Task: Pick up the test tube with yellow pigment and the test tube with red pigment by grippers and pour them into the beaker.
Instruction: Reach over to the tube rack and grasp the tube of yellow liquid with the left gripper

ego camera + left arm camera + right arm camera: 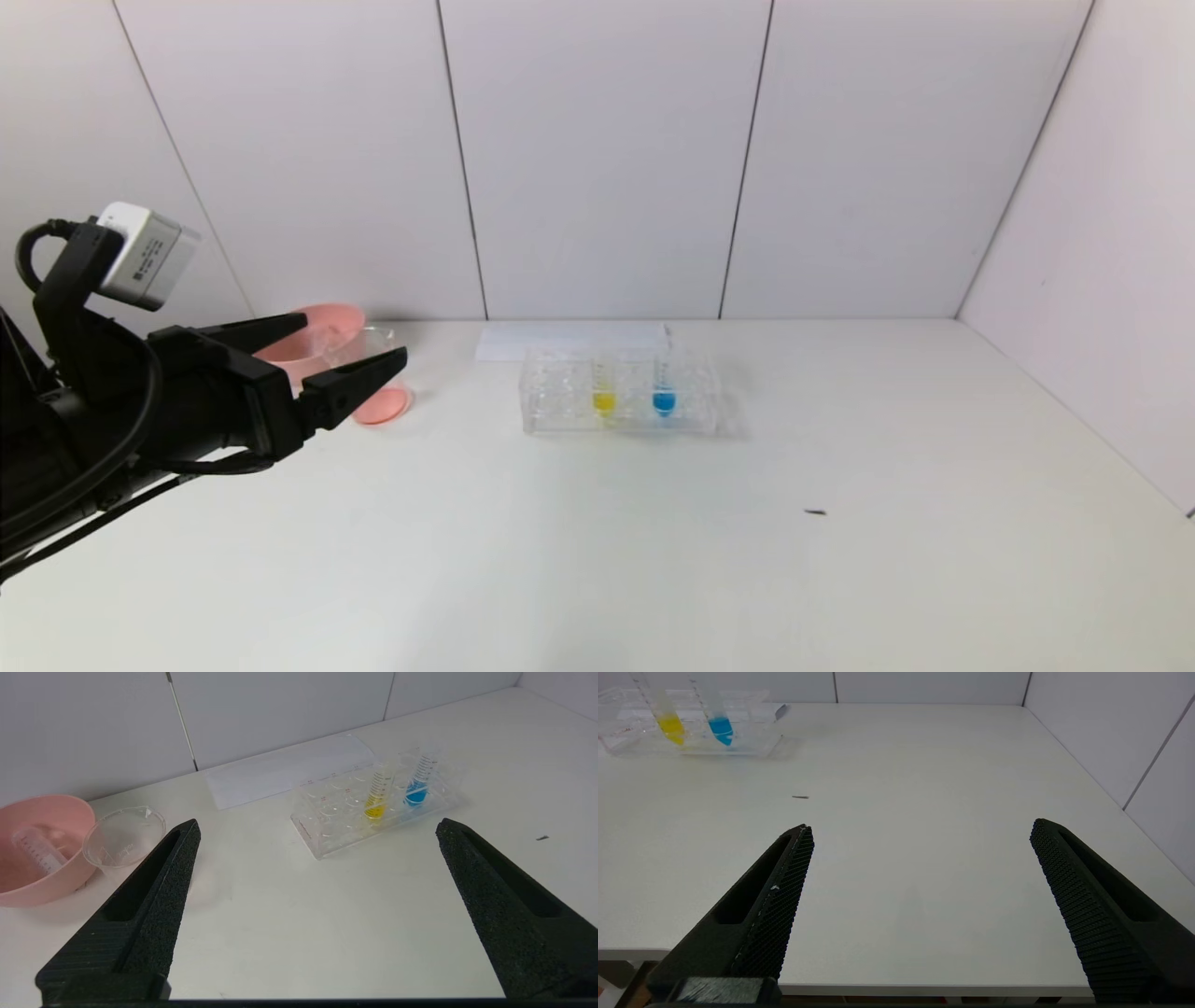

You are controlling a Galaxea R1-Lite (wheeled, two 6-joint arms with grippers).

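In the head view, the left gripper (353,344) is seen spread wide and empty above the table's (653,560) left side, just in front of the beaker (369,359) and the pink bowl (322,329). Writing on its grey camera box (145,254) cannot be read. The test tube with yellow pigment (603,385) is stood upright in the clear rack (620,392) at the far centre, conical tip down, left of a blue-filled tube (664,387).

In the left wrist view, graduation marks are visible on the yellow tube (376,799), but no figures can be made out. An emptied tube (38,850) is seen lying tilted inside the bowl (65,812), and faint print is seen on the beaker (124,835).

In the right wrist view, the right gripper (920,833) is shown released and empty over the table's near right edge, well apart from the rack (691,723).
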